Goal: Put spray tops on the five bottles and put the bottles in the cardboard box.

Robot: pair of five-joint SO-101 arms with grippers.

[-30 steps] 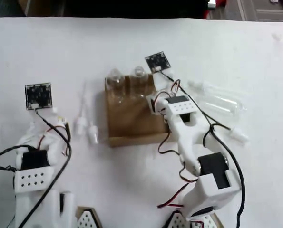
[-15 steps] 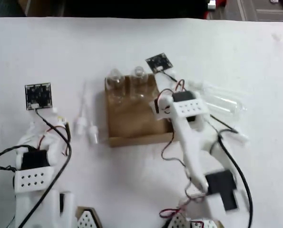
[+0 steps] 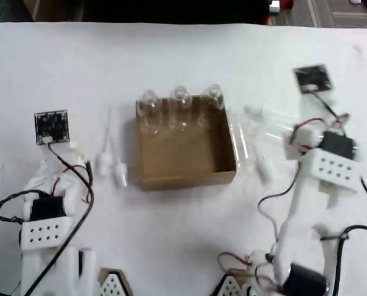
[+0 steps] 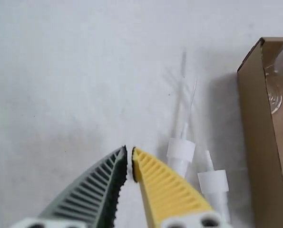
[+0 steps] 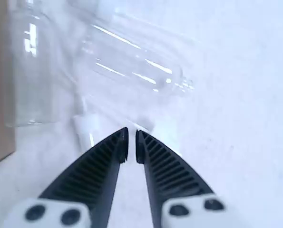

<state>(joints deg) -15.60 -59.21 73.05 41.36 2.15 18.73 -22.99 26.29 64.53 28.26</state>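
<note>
Three clear bottles stand along the far wall of the cardboard box. Right of the box lie two more clear bottles with a white spray top beside them. Two spray tops lie left of the box. My right gripper is shut and empty, just short of the lying bottles. My left gripper is shut and empty, beside the left spray tops.
The white table is bare beyond the box. The right arm stands right of the lying bottles, trailing cables. The left arm sits near the front left edge. The box side is close to the left spray tops.
The right arm has swung from over the box out to the right. A third bottle now stands in the box's far right corner. The left arm stayed put.
</note>
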